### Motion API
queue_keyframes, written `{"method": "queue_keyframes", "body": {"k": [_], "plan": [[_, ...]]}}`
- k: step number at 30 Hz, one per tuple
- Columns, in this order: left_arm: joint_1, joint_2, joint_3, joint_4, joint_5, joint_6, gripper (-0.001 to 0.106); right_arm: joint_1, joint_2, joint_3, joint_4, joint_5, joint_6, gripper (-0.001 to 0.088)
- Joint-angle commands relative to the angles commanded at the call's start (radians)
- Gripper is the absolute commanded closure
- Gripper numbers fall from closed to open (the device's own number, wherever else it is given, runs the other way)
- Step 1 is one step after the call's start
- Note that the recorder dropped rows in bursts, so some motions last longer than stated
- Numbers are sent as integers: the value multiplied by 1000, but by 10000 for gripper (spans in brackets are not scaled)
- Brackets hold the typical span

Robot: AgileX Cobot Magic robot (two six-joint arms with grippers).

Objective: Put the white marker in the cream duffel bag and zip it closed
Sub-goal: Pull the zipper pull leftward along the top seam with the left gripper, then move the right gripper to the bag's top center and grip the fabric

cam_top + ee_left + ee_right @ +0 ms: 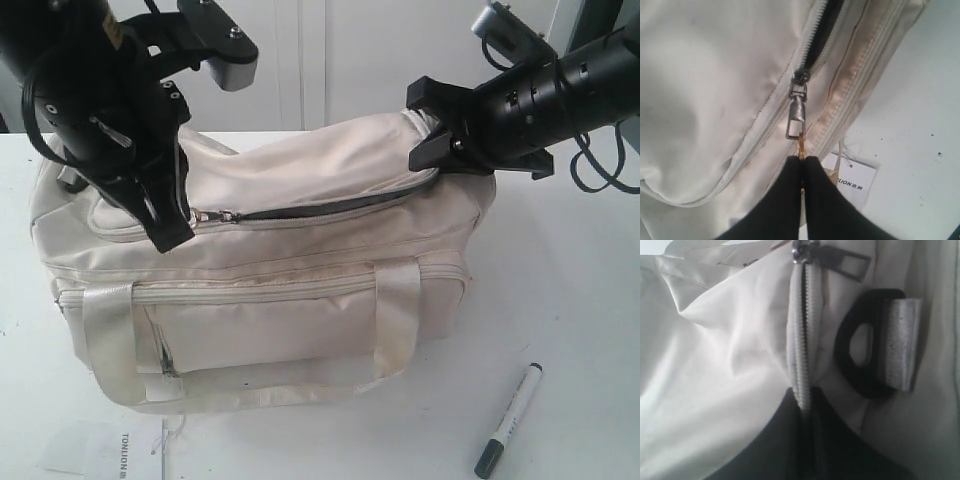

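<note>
The white marker (510, 418) lies flat on the counter (585, 320), outside the bag. It is well apart from both pairs of fingers and nearer the right pair than the left, with its dark cap end pointing away from them.

The cream duffel bag (300, 300) stands on the counter between the marker and the arms. Its top zipper (320, 208) is partly undone, and a dark slit runs along the stretch between the two pairs of fingers.

The left fingers (797, 170) are pressed together. A thin brass-coloured strip at the end of the zipper pull (796, 117) is pinched between their tips, and the metal tab lies just beyond them on the cream fabric.

The right fingers (816, 412) are clamped on the far end of the bag, with the zipper tape and a fold of cloth running in between them. In the exterior view that end of the bag is lifted above the rest of it. A black strap ring (865, 360) on a grey webbing loop sits just beside the right fingertips.

A shiny handle (400, 310) drapes over the bag's front, away from both pairs. A white paper tag (855, 182) lies on the counter near the left fingers, just past the bag's edge.
</note>
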Motion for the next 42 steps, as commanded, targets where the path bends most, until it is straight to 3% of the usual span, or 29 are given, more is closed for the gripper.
{"method": "queue_keyframes", "body": {"k": [2,5,9,11,18,24,31,36,42], "plan": [[0,0,0,1,0,2,1053,0,-2,0,-2,0,-11,844],[0,0,0,1,0,2,1053,0,-6,0,-2,-8,-11,725],[0,0,0,1,0,2,1053,0,-10,-3,-2,10,-11,431],[0,0,0,1,0,7,1053,0,-22,-9,-2,4,-11,359],[0,-2,0,1,0,7,1053,0,-148,-15,-2,80,-167,350],[0,-2,0,1,0,3,1053,0,-229,-8,8,359,-637,350],[0,-2,0,1,-24,-110,1053,43,-247,33,42,512,-1080,349],[0,-2,0,1,-26,-114,1053,128,-233,66,92,437,-1343,349],[0,-2,0,1,-38,-125,1053,220,-202,73,129,245,-1383,348]]}}
